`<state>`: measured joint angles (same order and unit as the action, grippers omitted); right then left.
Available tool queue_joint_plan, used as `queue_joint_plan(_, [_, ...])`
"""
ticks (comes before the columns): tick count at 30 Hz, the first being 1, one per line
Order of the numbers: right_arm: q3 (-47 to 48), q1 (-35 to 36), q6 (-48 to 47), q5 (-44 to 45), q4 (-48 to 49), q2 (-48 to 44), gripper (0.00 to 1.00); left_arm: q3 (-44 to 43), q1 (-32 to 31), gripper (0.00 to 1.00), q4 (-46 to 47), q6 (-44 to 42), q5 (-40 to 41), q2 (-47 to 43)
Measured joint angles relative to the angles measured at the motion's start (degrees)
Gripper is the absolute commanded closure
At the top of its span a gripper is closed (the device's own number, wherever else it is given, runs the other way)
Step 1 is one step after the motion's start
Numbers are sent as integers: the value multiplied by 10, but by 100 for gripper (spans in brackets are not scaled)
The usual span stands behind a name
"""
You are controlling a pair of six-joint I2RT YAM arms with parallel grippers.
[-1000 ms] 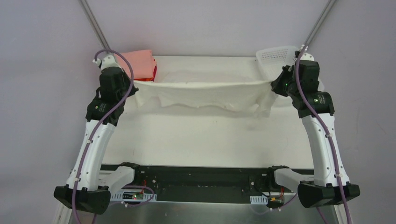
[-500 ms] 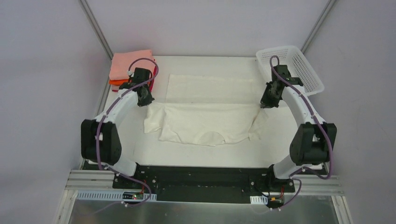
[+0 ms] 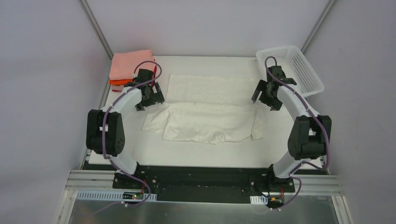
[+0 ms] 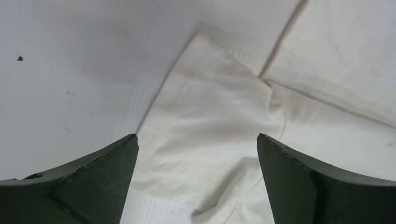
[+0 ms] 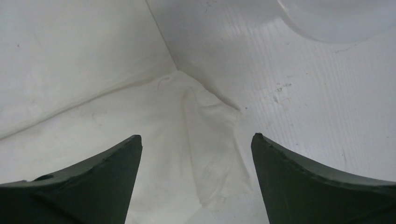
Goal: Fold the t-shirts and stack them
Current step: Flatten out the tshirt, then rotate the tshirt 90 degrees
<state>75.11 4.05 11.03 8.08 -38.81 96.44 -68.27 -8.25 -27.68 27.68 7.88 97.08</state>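
A large cream-white t-shirt [image 3: 205,122] lies on the white table, its near half doubled over with the sleeves sticking out at both sides. My left gripper [image 3: 148,98] hovers open over the shirt's left sleeve [image 4: 205,107], nothing between its fingers [image 4: 98,182]. My right gripper [image 3: 266,97] hangs open over the right sleeve [image 5: 205,140], also empty. At the back left corner sits a stack of folded t-shirts [image 3: 131,64], salmon-pink on top, with an orange edge [image 3: 117,82] below it.
A white plastic lattice basket [image 3: 294,65] stands at the back right corner, just behind my right arm. Bare white table [image 3: 210,151] runs between the shirt and the arm bases. Grey walls close in both sides.
Both grippers carried the stretched shirt edge down, laid it on the table and opened, letting it go. The shirt now rests flat, doubled over.
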Motion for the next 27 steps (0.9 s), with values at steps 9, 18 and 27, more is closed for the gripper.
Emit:
queue_joint_plan(9, [-120, 182, 75, 50, 32, -212, 0, -35, -58, 1, 17, -24, -79, -109])
queue_joint_plan(18, [-223, 380, 176, -38, 120, -132, 1, -224, -90, 1, 60, -43, -212, 180])
queue_joint_plan(27, [-228, 334, 223, -35, 144, -71, 1, -181, -90, 1, 82, -32, -226, 214])
